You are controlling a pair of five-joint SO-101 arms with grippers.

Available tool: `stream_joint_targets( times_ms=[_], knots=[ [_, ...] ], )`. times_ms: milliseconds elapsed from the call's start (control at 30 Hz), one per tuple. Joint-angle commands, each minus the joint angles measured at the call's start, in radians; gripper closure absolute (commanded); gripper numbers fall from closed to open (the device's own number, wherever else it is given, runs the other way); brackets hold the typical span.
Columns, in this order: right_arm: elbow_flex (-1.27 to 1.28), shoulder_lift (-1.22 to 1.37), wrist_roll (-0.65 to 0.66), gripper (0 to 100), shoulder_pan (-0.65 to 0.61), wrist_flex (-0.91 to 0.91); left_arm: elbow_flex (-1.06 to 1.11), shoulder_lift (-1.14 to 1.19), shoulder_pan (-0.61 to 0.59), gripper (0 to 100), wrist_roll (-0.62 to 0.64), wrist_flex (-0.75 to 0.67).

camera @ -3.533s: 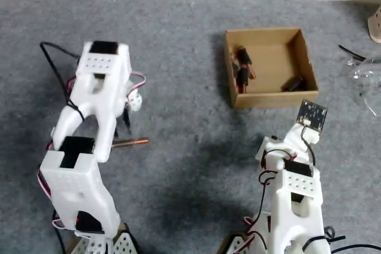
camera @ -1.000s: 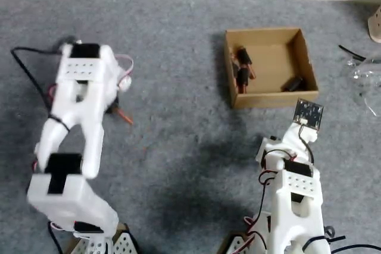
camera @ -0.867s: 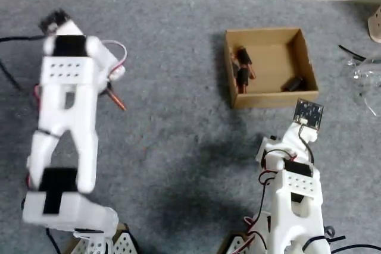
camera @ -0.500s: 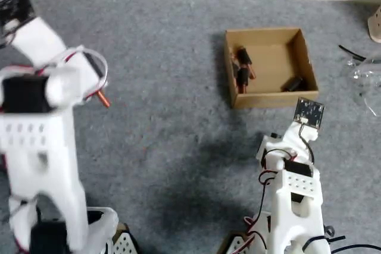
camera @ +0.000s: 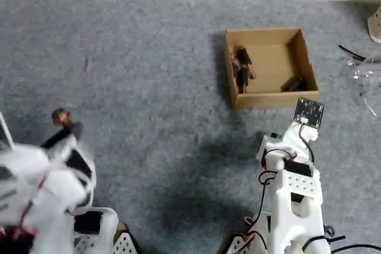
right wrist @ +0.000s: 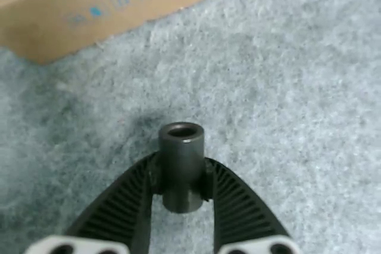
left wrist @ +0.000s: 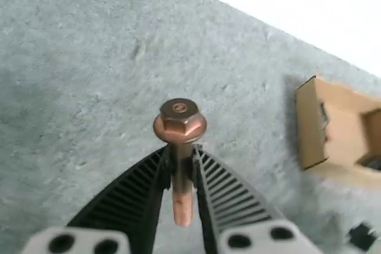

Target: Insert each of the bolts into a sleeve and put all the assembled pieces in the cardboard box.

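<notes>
My left gripper (left wrist: 180, 162) is shut on a copper bolt (left wrist: 180, 135), hex head pointing away from the wrist, held well above the grey carpet. From above, the bolt (camera: 61, 117) shows at the left, above the raised left arm. My right gripper (right wrist: 180, 173) is shut on a dark sleeve (right wrist: 180, 162) whose open bore faces up, just off the near wall of the cardboard box (right wrist: 119, 4). The cardboard box (camera: 303, 57) sits at the upper right and holds several assembled pieces (camera: 243, 68).
The right arm (camera: 294, 182) stands below the box, its wrist camera board (camera: 310, 112) close to the box's near wall. Cables and clear plastic bits (camera: 363, 66) lie at the right edge. Grey carpet (camera: 166, 87) spreads between the arms.
The left arm picked the copper bolt up off the carpet, swung left and lifted high toward the camera. The right arm stayed still with the sleeve.
</notes>
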Motion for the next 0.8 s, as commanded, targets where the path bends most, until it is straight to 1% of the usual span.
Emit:
stream_joint_targets(
  times_ms=[0,100,233,367,500,600,667,767],
  knots=[
    [-0.002,-0.008,0.012,99.5,-0.002,-0.031,0.214,-0.180,-0.013,99,-0.106,-0.026],
    [-0.002,-0.008,0.012,99.5,-0.002,-0.031,0.378,-0.300,-0.013,99,-0.147,-0.091],
    [-0.002,-0.008,0.012,99.5,-0.002,-0.031,0.621,-0.461,-0.007,99,-0.152,-0.232],
    [-0.002,-0.008,0.012,99.5,-0.002,-0.031,0.888,-0.579,-0.007,99,-0.152,-0.439],
    [-0.002,-0.008,0.012,99.5,-0.004,-0.030,1.087,-0.561,-0.004,99,-0.150,-0.684],
    [-0.002,-0.008,0.006,99.5,-0.004,-0.030,1.219,-0.561,0.051,99,-0.147,-0.865],
    [-0.002,-0.008,0.005,99.5,-0.005,-0.030,1.296,-0.561,0.116,99,-0.147,-0.980],
    [-0.002,-0.008,-0.011,99.5,-0.030,-0.030,1.406,-0.561,0.222,99,-0.146,-1.195]
  ],
)
